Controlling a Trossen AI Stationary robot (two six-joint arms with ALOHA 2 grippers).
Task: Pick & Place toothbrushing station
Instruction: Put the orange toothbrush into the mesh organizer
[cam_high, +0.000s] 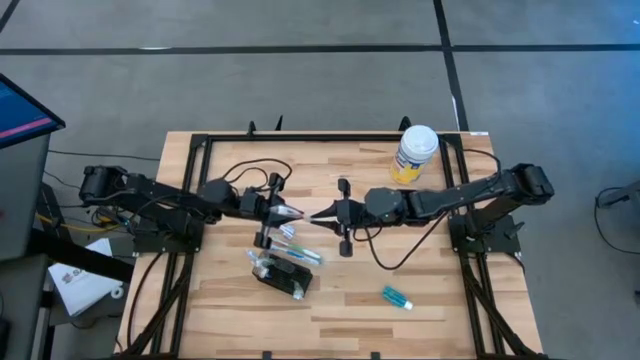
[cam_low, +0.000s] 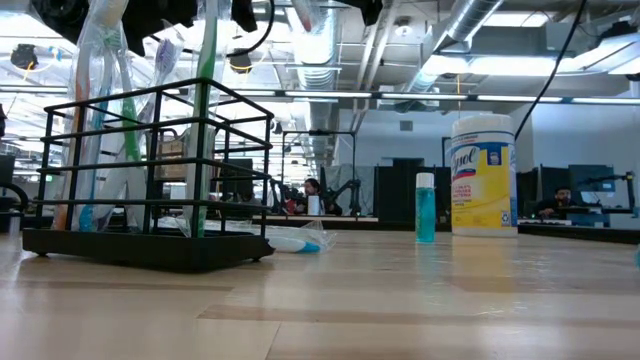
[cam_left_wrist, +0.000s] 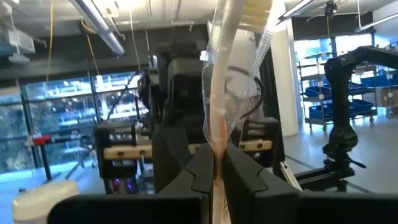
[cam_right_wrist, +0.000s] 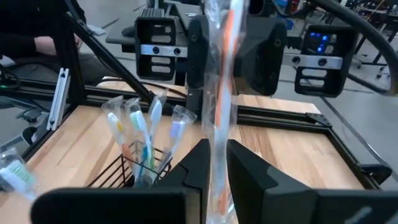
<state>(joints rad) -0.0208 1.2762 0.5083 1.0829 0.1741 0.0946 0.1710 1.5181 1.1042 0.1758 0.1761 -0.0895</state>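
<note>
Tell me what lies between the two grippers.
A wrapped toothbrush spans the gap in the high view: the left gripper is shut on one end, the right gripper is around the other. Both wrist views show it between the fingers.

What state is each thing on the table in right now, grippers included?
toothbrushing station: upright on the table, several toothbrushes standing in it.
wrapped toothbrush: in the air, between both grippers.
left gripper: shut on the wrapped toothbrush.
right gripper: at the same toothbrush, grip unclear.
wipes canister: upright, lid on.
teal bottle: upright, capped.
loose wrapped packet: lying flat beside the station.
</note>
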